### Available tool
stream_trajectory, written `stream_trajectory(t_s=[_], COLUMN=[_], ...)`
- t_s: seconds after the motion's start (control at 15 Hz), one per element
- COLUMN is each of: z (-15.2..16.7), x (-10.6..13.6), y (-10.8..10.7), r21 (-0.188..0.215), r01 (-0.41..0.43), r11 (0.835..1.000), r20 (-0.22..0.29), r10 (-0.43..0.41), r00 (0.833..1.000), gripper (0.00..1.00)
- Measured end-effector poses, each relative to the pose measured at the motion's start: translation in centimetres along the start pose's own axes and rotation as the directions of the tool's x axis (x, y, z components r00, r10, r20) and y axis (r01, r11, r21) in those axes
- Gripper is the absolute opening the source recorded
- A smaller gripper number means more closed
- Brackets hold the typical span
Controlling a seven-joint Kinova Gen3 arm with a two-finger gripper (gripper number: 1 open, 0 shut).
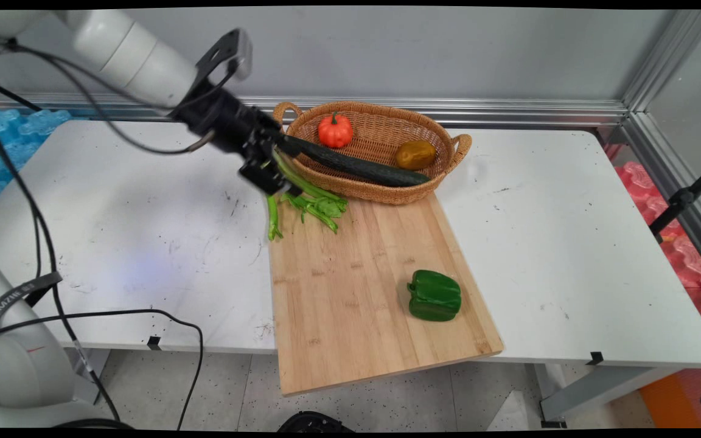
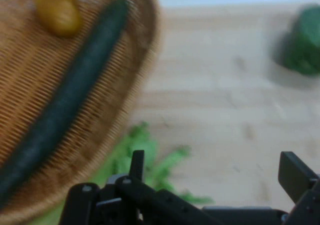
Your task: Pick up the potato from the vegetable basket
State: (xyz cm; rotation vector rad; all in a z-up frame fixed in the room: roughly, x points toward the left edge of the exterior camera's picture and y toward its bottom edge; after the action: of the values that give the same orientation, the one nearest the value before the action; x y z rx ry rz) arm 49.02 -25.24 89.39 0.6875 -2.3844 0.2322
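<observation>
My gripper [image 1: 267, 172] hovers open at the wicker basket's [image 1: 381, 193] left end, just above a bunch of green leafy stalks [image 1: 311, 204] lying on the far left corner of the wooden cutting board [image 1: 356, 292]. In the hand view the gripper [image 2: 215, 172] has its fingers wide apart with nothing between them; the green stalks [image 2: 142, 157] lie under the left finger. A long dark cucumber [image 1: 356, 167] rests slantwise in the basket, its left end close to the gripper. The cucumber [image 2: 65, 105] and the basket [image 2: 30, 60] fill the hand view's left.
The basket also holds a small orange pumpkin [image 1: 334, 129] and a yellow-brown fruit [image 1: 415, 154]. A green bell pepper [image 1: 434, 295] sits on the board's near right part. The board overhangs the table's [image 1: 569, 255] front edge. Black cables hang at the left.
</observation>
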Motion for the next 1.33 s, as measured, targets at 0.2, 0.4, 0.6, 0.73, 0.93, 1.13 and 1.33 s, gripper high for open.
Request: stream_trajectory(t_s=[0.2,0.4,0.6,0.73,0.93,1.13,1.33], z=[1.4,3.3,5.9,7.7,10.6,13.7,16.3], x=[2.7,5.2,7.6,8.9,10.6,11.9,12.9], y=[-1.5,-3.1,-4.5,-5.5,-6.9,-8.3,-9.3], r21=[0.057,0.099,0.125,0.138,0.155,0.162,0.162], r01=[0.070,0.116,0.147,0.165,0.181,0.194,0.201], r11=[0.996,0.988,0.981,0.977,0.971,0.968,0.966], r20=[-0.026,-0.044,-0.056,-0.059,-0.056,-0.042,-0.027], r10=[-0.068,-0.112,-0.141,-0.158,-0.175,-0.190,-0.200], r00=[0.997,0.993,0.988,0.986,0.983,0.981,0.980], gripper=[1.00,1.00,1.00,1.00,1.00,1.00,1.00])
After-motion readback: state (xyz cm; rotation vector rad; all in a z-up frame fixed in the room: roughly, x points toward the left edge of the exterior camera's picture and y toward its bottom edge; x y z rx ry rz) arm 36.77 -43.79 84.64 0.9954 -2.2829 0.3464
